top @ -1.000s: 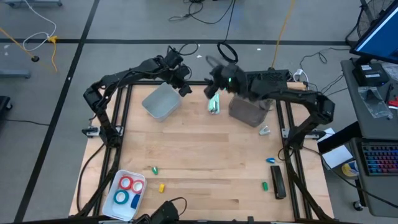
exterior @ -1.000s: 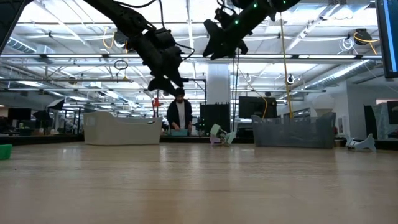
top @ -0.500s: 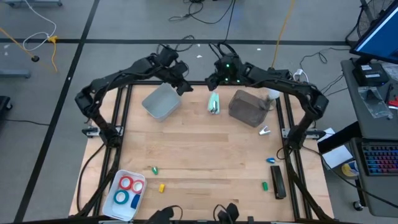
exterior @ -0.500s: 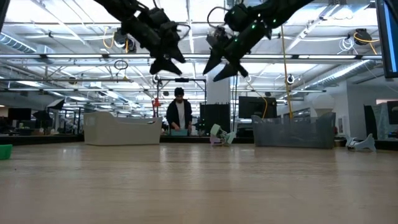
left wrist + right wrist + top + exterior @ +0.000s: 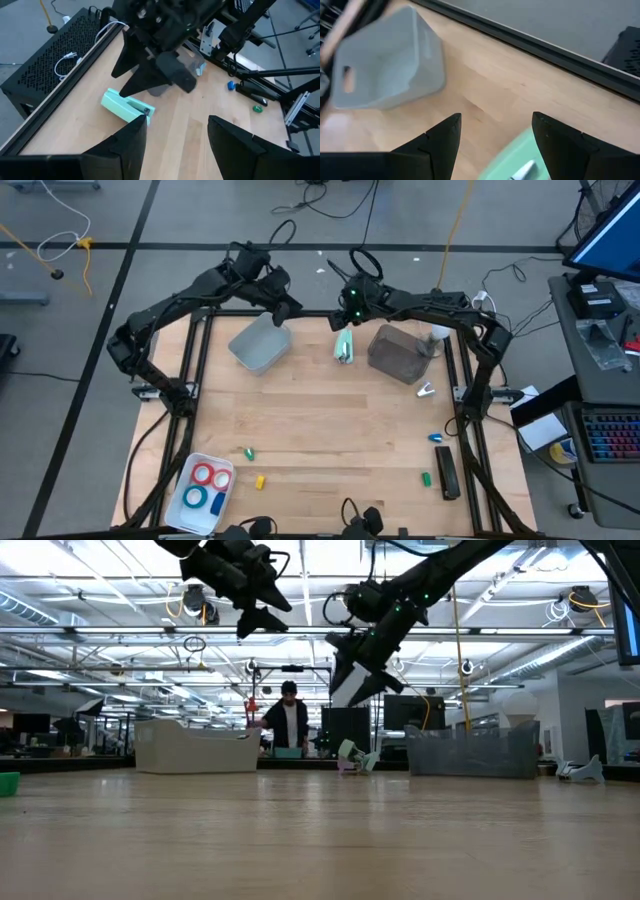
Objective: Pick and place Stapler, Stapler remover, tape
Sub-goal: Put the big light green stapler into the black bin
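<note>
You see both arms raised over the far edge of the worktop (image 5: 330,430). The right hand (image 5: 345,317) hangs in the air just above the mint-green stapler (image 5: 344,346), which lies on the wood between the two bins. Its fingers (image 5: 440,145) stand wide apart and hold nothing; in the right wrist view the green stapler shows below, between them. The left hand (image 5: 282,315) is in the air over the far corner of the light grey bin (image 5: 260,345). Its fingers (image 5: 125,150) are partly apart, with only bare wood between them, so it carries nothing.

The light grey bin stands upright on the worktop, left of the stapler, and the dark grey bin (image 5: 400,352) stands right of it. Just beside the dark bin, toward the right edge, lies a small pale stapler remover (image 5: 426,391).

The tape is well apart from both hands: in the near left corner a white tray (image 5: 185,490) holds two red rolls (image 5: 212,475) and two blue rolls (image 5: 203,500). Near the tray lie a small green piece (image 5: 248,452) and a small yellow piece (image 5: 260,480). At the near right you find a black stapler (image 5: 446,471), a small blue thing (image 5: 436,437) and a small green thing (image 5: 425,478).

In the low view a person (image 5: 288,725) stands in the room behind the worktop.
</note>
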### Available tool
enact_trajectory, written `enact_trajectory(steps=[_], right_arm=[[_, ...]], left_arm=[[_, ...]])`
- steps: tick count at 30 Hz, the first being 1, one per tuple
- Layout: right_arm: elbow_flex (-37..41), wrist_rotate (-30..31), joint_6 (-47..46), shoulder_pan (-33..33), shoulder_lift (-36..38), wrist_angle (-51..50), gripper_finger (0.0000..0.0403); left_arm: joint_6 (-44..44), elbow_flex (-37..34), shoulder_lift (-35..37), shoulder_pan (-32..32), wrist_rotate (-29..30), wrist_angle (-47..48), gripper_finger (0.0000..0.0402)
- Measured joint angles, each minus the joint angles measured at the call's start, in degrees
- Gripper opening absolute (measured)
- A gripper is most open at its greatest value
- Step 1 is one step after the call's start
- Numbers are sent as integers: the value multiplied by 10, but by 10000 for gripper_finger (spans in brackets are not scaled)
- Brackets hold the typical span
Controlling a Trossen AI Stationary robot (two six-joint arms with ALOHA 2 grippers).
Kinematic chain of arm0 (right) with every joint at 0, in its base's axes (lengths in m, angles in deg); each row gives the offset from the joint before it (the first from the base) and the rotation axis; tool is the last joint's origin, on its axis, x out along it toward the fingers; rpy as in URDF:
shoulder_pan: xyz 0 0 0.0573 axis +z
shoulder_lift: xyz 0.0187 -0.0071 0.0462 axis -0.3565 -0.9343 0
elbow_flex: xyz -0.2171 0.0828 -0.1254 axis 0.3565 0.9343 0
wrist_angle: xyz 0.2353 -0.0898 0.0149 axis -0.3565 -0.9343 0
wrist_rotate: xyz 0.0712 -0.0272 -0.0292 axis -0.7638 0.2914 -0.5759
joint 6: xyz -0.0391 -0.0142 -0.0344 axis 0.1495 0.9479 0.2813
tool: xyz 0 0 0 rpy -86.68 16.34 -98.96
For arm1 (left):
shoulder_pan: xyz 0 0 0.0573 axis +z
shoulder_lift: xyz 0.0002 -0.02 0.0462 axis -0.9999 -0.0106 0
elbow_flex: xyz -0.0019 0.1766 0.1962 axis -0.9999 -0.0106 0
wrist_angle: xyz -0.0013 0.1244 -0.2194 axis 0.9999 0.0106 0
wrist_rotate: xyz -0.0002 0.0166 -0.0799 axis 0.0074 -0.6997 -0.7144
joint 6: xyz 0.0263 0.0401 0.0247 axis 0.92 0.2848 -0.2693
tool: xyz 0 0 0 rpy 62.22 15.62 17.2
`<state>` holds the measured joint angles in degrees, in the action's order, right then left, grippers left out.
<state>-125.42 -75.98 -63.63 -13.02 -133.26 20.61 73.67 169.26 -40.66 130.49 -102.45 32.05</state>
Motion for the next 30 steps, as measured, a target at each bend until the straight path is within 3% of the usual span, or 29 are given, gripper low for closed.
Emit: enact_trajectory(steps=[8, 21, 30], right_arm=[[-1, 3, -22, -7, -2, -8, 240], [-3, -17, -18, -9, -77, -19, 240], [-3, 15, -7, -10, -76, -41, 235]], left_arm=[[-1, 0, -1, 0, 0, -1, 209], [-11, 0, -1, -1, 1, -3, 209], [0, 0, -1, -1, 2, -5, 209]])
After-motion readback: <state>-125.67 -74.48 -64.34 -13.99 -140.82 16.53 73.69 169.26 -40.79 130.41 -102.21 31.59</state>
